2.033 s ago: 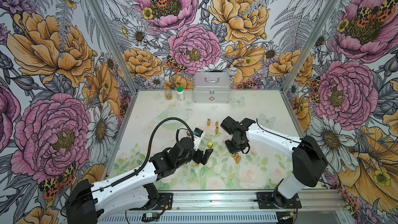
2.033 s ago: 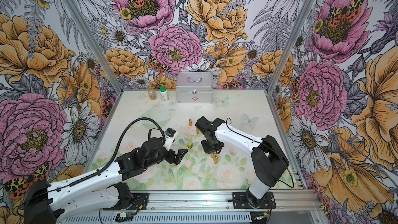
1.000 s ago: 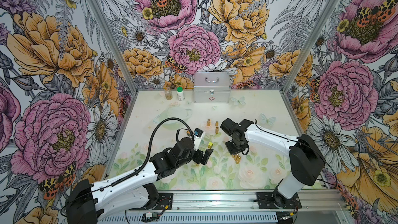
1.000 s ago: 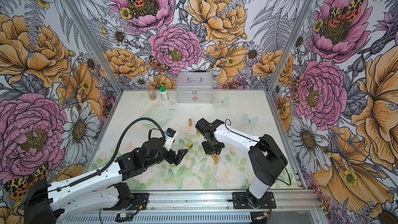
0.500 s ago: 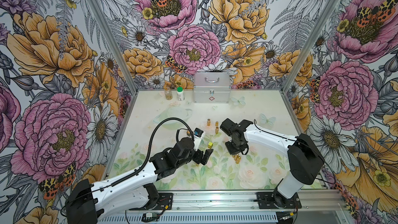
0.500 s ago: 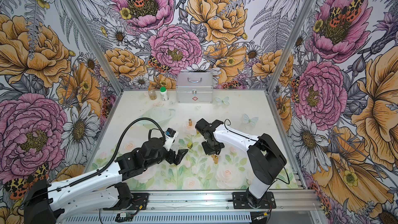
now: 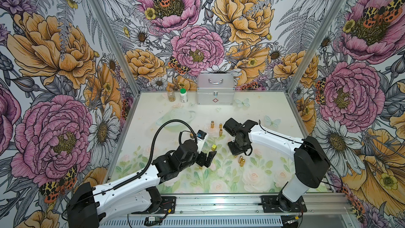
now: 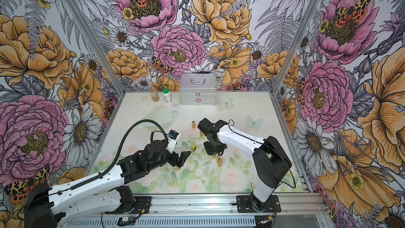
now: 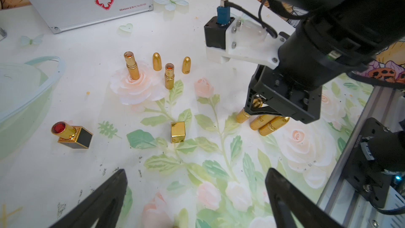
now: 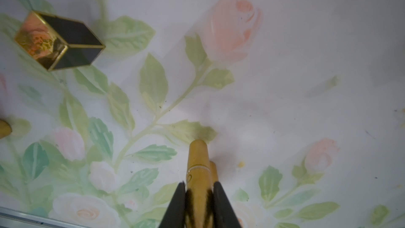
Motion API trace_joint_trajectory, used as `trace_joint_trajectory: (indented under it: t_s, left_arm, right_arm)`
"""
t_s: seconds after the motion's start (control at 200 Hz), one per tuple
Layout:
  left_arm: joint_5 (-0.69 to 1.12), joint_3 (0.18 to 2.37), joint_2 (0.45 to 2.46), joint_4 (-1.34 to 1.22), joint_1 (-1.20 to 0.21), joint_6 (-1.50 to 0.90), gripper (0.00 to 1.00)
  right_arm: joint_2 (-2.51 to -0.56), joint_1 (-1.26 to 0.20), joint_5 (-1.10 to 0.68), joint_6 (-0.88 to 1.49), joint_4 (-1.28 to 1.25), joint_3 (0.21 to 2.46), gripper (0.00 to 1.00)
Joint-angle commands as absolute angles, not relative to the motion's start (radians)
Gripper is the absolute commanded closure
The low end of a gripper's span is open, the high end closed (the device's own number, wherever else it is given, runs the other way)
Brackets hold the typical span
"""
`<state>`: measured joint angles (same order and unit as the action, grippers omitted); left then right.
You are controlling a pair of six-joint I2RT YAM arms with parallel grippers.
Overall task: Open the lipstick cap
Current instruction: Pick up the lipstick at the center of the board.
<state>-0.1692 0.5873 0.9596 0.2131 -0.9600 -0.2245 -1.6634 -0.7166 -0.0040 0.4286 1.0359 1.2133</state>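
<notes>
Desk [image 7: 263, 172] first: its flowered top carries everything, and the silver first-aid case [image 7: 215, 93] at its far edge is the marker for the rest. Well in front of the case, roughly in line with its left end, the left gripper [image 9: 196, 172] hovers with its fingers [image 9: 105, 194] spread wide, grasping nothing. I judge it waits there to take the free end of the tube once that is offered. Also well in front of the case, about in line with its right end, the right gripper [image 10: 198, 186] points down at the desk. Its fingers [image 10: 175, 205] are clenched on a gold bullet-shaped lipstick [image 10: 197, 159], the task's thing. The tube is tilted, with one end and the seam sticking out past the fingers, likely so the other arm has something to pull. Which end is the cap I cannot tell. Two more capped gold lipsticks [image 9: 263, 121] lie just beside it, probably queued. Nearer the case stand two opened gold bases [image 9: 169, 75], each with its cap [image 9: 186, 65] upright alongside, apparently parked clear of the work. A square gold cap [image 9: 178, 132] stands farther from the case than these
</notes>
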Motion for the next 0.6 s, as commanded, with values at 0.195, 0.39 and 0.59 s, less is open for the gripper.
trace_joint_trajectory:
  t_s: [0.195, 0.39, 0.59]
  left_arm:
    - [-0.084, 0.609, 1.048, 0.068, -0.918, -0.110, 0.01]
    - [0.030, 0.606, 1.183, -0.095, -0.913, 0.000, 0.11]
    - [0.116, 0.610, 1.317, -0.268, -0.899, 0.040, 0.31]
  right_arm:
    - [-1.601, -0.700, -0.070, 0.466, 1.128, 1.384, 0.78]
    - [-1.590, -0.687, -0.070, 0.466, 1.183, 1.471, 0.78]
    - [-1.579, -0.669, -0.070, 0.466, 1.190, 1.500, 0.78]
